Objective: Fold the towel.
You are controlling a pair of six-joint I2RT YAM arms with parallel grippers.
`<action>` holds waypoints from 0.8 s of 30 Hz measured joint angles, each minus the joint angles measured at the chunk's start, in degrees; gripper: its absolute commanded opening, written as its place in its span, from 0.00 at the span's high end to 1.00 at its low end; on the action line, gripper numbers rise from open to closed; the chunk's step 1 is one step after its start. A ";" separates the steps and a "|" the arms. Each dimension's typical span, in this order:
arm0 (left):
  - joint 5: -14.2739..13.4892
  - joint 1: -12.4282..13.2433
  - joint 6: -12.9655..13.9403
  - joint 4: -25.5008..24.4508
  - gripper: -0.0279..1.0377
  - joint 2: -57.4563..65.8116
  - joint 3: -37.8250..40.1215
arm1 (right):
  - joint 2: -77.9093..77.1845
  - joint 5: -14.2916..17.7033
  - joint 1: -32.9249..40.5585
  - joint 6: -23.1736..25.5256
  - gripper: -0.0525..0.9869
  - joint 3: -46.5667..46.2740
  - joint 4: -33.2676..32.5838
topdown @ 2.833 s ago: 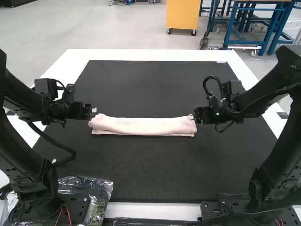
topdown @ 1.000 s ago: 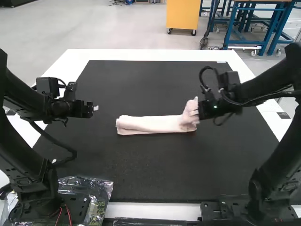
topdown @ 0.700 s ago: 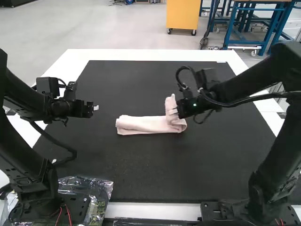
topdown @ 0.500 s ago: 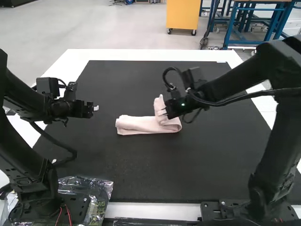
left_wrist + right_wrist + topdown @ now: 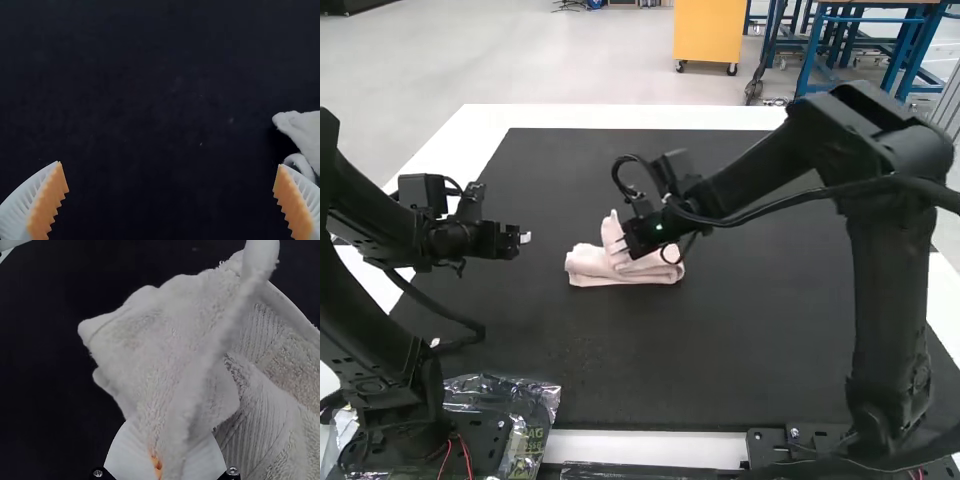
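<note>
Item, one towel [image 5: 582, 266], pale pink, terry with ribbed bands: lying in a short, thick bundle across the middle of a black mat [image 5: 720, 350], its right-hand portion turned up and leaning over the rest, with a loose peak standing above the bundle. Layers apparently several, though the turned portion hides their exact count. Item, one right claw [image 5: 628, 250], on the right arm: clenched on the raised portion of the towel, tilted downward just over the bundle; in the right wrist view, white fingers [image 5: 122, 455] to either side of the gathered fabric, with a sliver of orange pad [image 5: 157, 467] between. Item, one left claw [image 5: 525, 237], on the left arm: released, above the mat at the left, apart from the towel; in the left wrist view, two white ribbed fingers with orange pads spread wide, dark mat between them, a towel corner beyond one. Item, one tabletop [image 5: 650, 445], white, forming a border about the mat. Item, one crumpled plastic bag [image 5: 537, 402], clear, at the near left, beside the base of the left arm [image 5: 390, 395].
</note>
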 measured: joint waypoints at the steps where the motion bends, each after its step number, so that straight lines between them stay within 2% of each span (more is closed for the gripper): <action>1: 0.15 0.00 -0.02 0.13 0.06 0.00 0.00 | 0.81 0.02 0.44 0.15 0.97 0.85 0.00; 2: 0.20 0.00 -0.02 0.26 0.06 0.00 0.00 | 1.46 0.02 0.79 0.37 0.96 1.60 0.00; 3: 0.33 0.00 -0.02 0.39 0.06 0.00 0.00 | 2.10 0.00 1.11 0.74 0.87 2.32 0.00; 5: 0.39 0.00 0.00 0.81 0.06 0.00 0.00 | 3.45 -0.07 1.68 1.92 0.57 3.89 0.00; 8: 0.46 0.00 -0.02 1.22 0.06 0.00 0.00 | 5.60 -0.33 2.71 3.41 0.30 7.06 -1.22; 10: 0.55 0.02 -0.02 1.40 0.06 0.00 0.00 | 6.36 -1.01 3.52 3.89 0.25 8.83 -2.23; 12: 0.57 0.22 -0.04 2.03 0.06 0.00 0.00 | 6.38 -1.84 4.26 4.22 0.25 10.32 -3.19; 14: 0.59 0.94 -0.07 2.12 0.06 -0.35 -0.02 | 6.36 -2.62 4.79 4.70 0.28 12.04 -3.91; 16: 0.59 2.01 -0.11 2.19 0.06 -1.31 -0.02 | 5.90 -3.17 4.87 5.44 0.47 12.92 -4.37; 17: 0.57 2.51 -0.13 2.27 0.06 -1.99 0.00 | 5.42 -3.37 4.85 5.77 0.69 12.90 -4.63; 18: 0.59 3.02 -0.13 2.45 0.06 -2.60 0.00 | 4.70 -3.78 4.83 6.10 0.98 12.83 -4.87; 20: 0.57 3.69 -0.15 2.60 0.06 -3.61 -0.02 | 2.43 -4.94 4.48 6.54 0.97 11.80 -4.04; 24: 0.61 3.91 -0.31 2.62 0.06 -4.13 -0.52 | -3.41 -6.47 3.17 7.19 0.97 7.54 2.16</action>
